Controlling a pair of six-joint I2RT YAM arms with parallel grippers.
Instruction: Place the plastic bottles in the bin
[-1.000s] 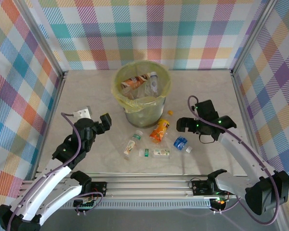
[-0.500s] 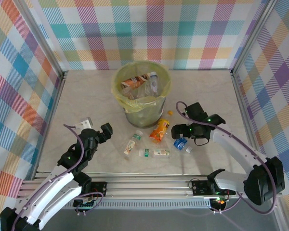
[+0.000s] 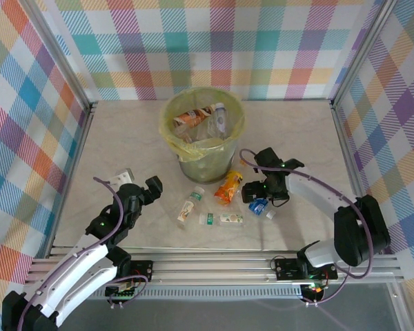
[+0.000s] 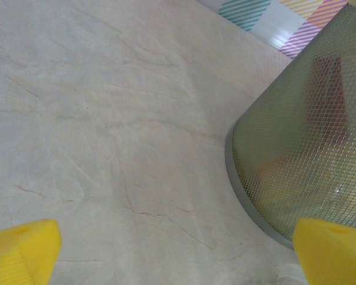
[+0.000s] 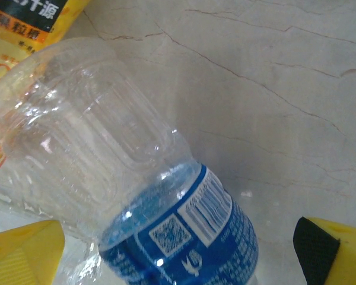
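Marble table (image 3: 124, 138), blue-labelled bottle (image 5: 124, 166) lying between right hand's (image 5: 178, 252) spread-open fingers (image 5: 24, 252)

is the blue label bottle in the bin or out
Out: the blue label bottle lies on its side on the table, within the open right pincer, beside the orange bottle.

Pale, marble-veined desk (image 3: 124, 138). Upright bin (image 3: 205, 164) stands at far centre. Four bottles lie on sides in front of it: orange bottle (image 3: 229, 186), blue-label bottle (image 3: 258, 205) just right of it, white-label bottle (image 3: 190, 207) to left, clear bottle (image 3: 223, 218) nearest. Small orange cap (image 3: 243, 161) lies right of bin, white cap (image 3: 270, 214) just beside blue-label bottle.
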